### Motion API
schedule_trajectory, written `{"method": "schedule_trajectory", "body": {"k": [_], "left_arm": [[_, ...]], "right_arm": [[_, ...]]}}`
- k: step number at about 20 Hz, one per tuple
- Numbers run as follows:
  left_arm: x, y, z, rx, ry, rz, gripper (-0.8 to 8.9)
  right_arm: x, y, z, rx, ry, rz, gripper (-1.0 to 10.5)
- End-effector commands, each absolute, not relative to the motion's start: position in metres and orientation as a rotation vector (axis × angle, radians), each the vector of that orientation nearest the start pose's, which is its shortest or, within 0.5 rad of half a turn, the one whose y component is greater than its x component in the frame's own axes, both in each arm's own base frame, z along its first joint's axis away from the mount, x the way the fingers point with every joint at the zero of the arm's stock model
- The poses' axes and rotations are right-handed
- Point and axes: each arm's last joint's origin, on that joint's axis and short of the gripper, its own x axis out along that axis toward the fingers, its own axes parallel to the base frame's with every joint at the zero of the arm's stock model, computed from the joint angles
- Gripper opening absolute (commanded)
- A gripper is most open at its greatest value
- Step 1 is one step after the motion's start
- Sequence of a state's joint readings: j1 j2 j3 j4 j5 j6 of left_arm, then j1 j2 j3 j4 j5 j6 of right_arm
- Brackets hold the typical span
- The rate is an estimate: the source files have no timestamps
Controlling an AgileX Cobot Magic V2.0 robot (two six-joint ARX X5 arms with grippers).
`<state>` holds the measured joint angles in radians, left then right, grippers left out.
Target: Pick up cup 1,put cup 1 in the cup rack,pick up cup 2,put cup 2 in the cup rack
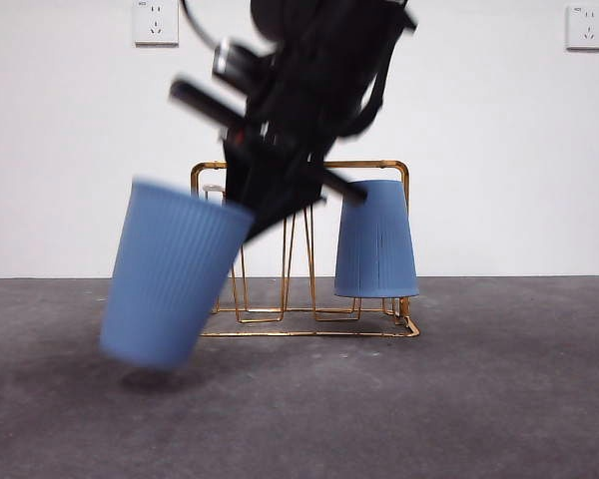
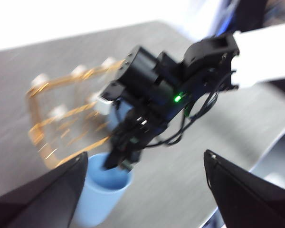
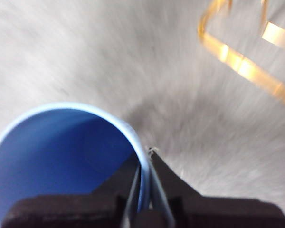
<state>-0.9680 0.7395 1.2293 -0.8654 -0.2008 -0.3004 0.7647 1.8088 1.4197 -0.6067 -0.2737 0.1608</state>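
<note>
Because its ribbed blue plastic wall looks thin and light, the tilted blue cup should lift easily but could flex or slip, so a pinch on the rim suits it. The right gripper has its jaws closed on that rim, carrying the cup clear of the grey table, beside the gold wire cup rack. Two cups: one held, one inverted blue cup racked. One rack. The left gripper moves, jaws spread, empty.

Even light, heavy motion blur, perhaps overexposed
</note>
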Motion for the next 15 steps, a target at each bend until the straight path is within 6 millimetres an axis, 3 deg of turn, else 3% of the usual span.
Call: {"method": "schedule_trajectory", "body": {"k": [1,5,8,10,15], "left_arm": [[0.064,-0.085,0.423,-0.152,0.363,-0.752,4.08],[0.069,-0.097,0.441,-0.283,0.232,-0.883,4.09],[0.078,-0.116,0.452,-0.367,0.166,-1.025,4.09],[0.088,-0.134,0.455,-0.409,0.144,-1.132,4.11],[0.111,-0.167,0.457,-0.519,0.141,-1.315,4.51]], "right_arm": [[0.251,0.25,0.306,-0.109,0.865,0.884,-0.1],[0.196,0.191,0.401,-0.091,0.501,0.808,-0.1],[0.146,0.139,0.453,-0.052,0.23,0.742,-0.1],[0.118,0.112,0.474,-0.037,0.081,0.729,-0.1],[0.086,0.081,0.494,-0.034,-0.112,0.726,-0.1]]}}
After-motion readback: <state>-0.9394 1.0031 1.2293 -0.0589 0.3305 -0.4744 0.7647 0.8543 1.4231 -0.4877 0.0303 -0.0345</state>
